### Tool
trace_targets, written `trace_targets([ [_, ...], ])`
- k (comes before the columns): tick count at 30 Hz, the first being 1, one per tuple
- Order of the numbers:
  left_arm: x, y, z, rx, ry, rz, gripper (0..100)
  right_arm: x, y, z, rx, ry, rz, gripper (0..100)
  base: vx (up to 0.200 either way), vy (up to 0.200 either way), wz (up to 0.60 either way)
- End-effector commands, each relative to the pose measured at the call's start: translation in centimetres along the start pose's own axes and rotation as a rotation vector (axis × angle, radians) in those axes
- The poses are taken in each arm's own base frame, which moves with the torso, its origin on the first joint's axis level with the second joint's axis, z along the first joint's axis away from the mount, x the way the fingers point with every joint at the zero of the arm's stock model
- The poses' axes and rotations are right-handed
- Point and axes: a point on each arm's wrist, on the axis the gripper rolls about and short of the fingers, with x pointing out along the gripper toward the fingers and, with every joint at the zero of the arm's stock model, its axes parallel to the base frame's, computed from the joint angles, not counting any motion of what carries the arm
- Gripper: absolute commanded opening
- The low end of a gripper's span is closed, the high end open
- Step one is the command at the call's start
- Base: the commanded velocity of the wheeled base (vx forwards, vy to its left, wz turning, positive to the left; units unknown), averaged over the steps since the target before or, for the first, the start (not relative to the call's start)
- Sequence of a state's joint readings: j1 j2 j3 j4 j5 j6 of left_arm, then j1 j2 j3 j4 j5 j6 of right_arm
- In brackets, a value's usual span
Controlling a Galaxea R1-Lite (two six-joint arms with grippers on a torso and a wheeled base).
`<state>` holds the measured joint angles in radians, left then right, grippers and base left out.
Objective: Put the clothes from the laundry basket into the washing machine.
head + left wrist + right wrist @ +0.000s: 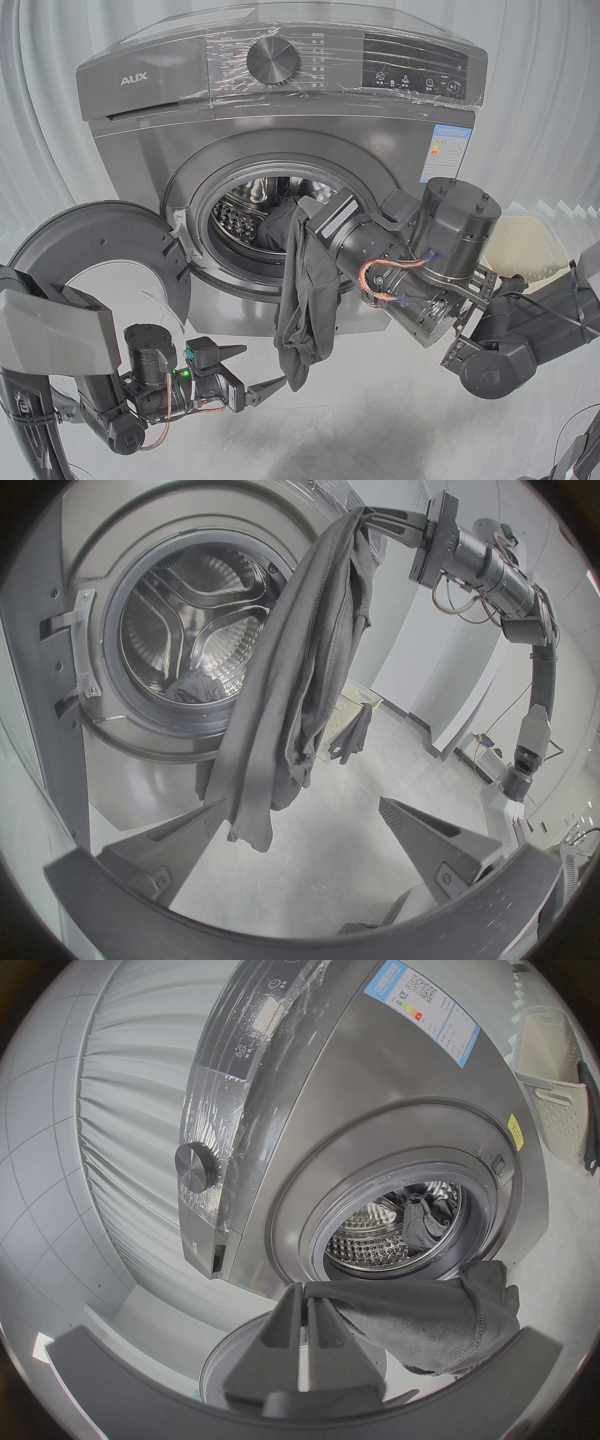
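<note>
- The washing machine (281, 144) has its round door (94, 262) swung wide open on the robot's left, leaving the drum mouth uncovered.
- The right gripper (306, 1300) is just in front of the washing machine's drum mouth, toward its right edge. Its fingers are pressed together on the top of a dark grey garment (306, 300).
- This garment hangs straight down across the front of the washing machine, outside the drum, with its lower end loose below the opening.
- A second dark garment (275, 225) lies inside the washing machine, low in the drum.
- The left gripper (259, 370) is low in front of the washing machine, below the opening and near the hanging garment's hem. Its fingers are spread wide and hold nothing.
- The laundry basket (531, 247), cream and perforated, stands just beside the washing machine on the robot's right, and a dark cloth (356, 733) hangs over its rim.
</note>
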<state>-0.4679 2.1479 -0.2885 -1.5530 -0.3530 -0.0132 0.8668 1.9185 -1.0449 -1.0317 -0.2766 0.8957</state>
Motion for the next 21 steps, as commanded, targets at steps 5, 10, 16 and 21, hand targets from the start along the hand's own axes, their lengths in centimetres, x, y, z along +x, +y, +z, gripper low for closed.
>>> trace_targets([
  [5,2.5,0.5,-0.2,-0.003,-0.024,-0.014,100,-0.4,0.7,-0.4,0.006,0.013,0.020,0,0.000,0.000,0.00],
  [10,3.8,0.8,-0.3,-0.029,-0.037,-0.031,100,-0.4,0.8,-0.4,0.007,0.013,0.023,0,0.000,0.000,0.00],
  [16,5.1,0.7,0.1,-0.149,-0.063,-0.052,100,-0.4,0.7,-0.6,0.009,0.013,0.024,0,0.000,0.000,0.00],
  [21,5.3,0.7,0.2,-0.194,-0.070,-0.056,100,-0.5,0.4,-0.8,0.006,0.020,0.017,0,0.000,0.000,0.00],
])
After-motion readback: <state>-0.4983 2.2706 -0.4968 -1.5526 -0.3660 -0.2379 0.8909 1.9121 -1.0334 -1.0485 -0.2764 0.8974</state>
